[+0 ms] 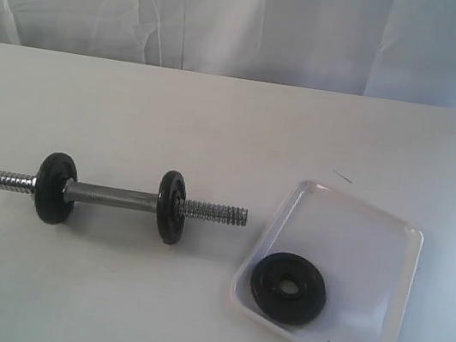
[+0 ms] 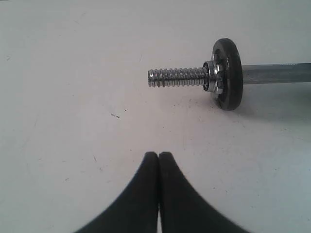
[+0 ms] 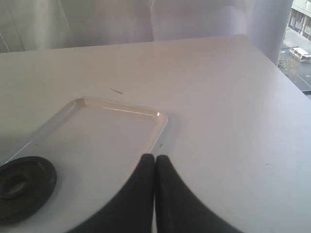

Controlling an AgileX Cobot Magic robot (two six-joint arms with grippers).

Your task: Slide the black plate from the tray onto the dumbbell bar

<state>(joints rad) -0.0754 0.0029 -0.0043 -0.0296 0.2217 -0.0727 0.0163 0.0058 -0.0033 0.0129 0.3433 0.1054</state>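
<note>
The black plate [image 1: 287, 288] lies flat in the near-left part of the white tray [image 1: 374, 237], at the right of the table; the right wrist view shows the plate [image 3: 22, 186] and the tray's rim [image 3: 160, 121] too. The dumbbell bar [image 1: 111, 197] lies on the table at the left, with two black discs on it and bare threaded ends. In the left wrist view one threaded end [image 2: 177, 77] and a disc [image 2: 227, 74] show. My left gripper [image 2: 159, 155] is shut and empty, short of that end. My right gripper [image 3: 155, 158] is shut and empty, above the tray's edge.
A white curtain [image 1: 252, 19] hangs behind the white table [image 1: 218, 126]. The table's right edge [image 3: 286, 82] shows in the right wrist view, with a window beyond it. Neither arm shows in the exterior view.
</note>
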